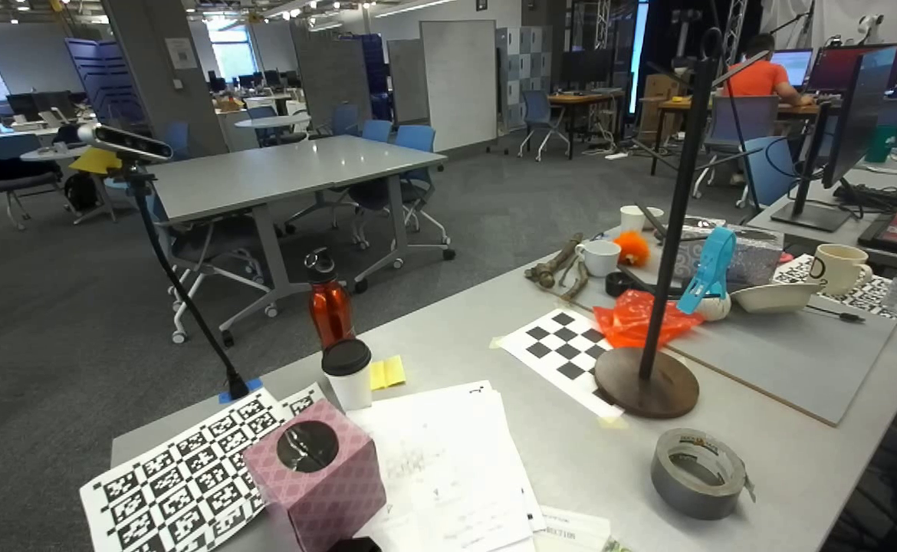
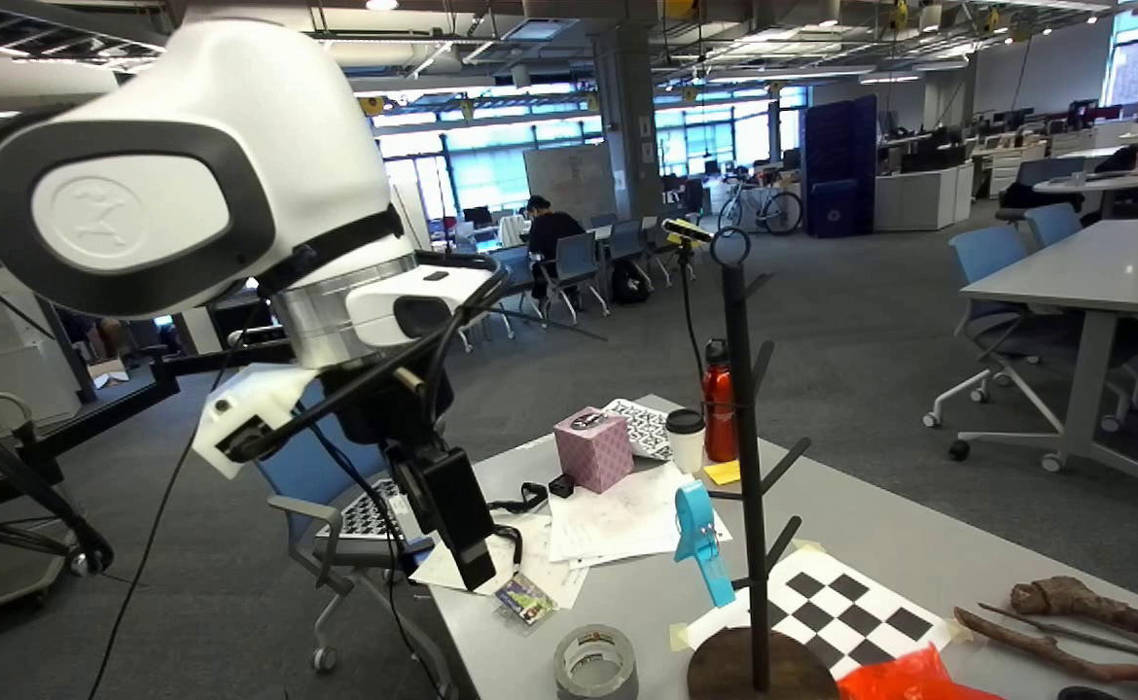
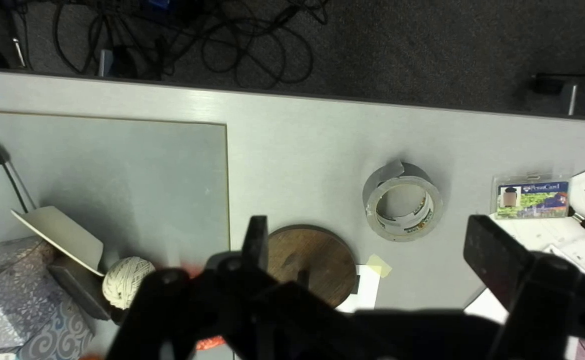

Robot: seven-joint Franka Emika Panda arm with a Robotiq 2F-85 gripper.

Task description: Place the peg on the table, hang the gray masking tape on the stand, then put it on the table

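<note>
– How did the gray tape [image 1: 694, 491] look?
– It was a fat ring with a loose bit, flat on the tabletop [image 1: 448, 345] near the stand [image 1: 673, 230].
– And the peg [image 1: 711, 267]?
– Blue, up on the stand beside its pole [image 2: 744, 437]. How it hung was hard to see.
– The tool [image 3: 365, 240]?
– Its fingers [image 3: 495, 260] were wide apart.
– What got cut off?
– The stand's round foot [image 2: 725, 666], in an exterior view

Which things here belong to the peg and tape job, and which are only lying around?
For the job:
light blue plastic peg
round gray tape roll
tall dark stand with round brown base
pale gray table

Not needed:
pink patterned box
shiny red metal bottle
crumpled red plastic
</note>
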